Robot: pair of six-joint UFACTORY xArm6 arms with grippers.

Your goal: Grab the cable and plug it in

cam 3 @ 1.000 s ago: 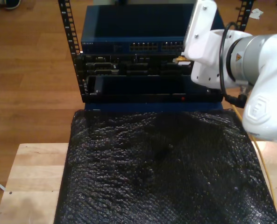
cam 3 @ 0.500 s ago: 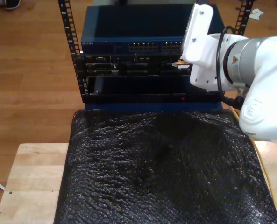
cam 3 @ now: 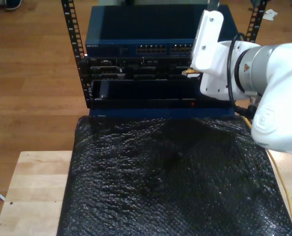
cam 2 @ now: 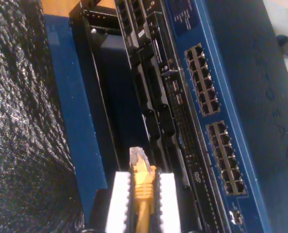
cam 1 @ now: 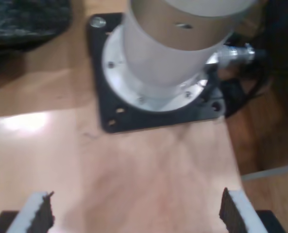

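Cable (cam 2: 143, 182): plug pinched in my second claw (cam 2: 141, 194), just short of the switch (cam 2: 260, 87) ports; my first claw (cam 1: 134, 213) spread; advise squaring plug to one port, then easing in.

- Blue switch (cam 3: 136, 37) atop the rack (cam 3: 136, 78).
- Black bubble wrap (cam 3: 170, 177) in front of the rack, covering a wooden table (cam 3: 32, 191).
- Wood floor (cam 3: 32, 73) around the rack.
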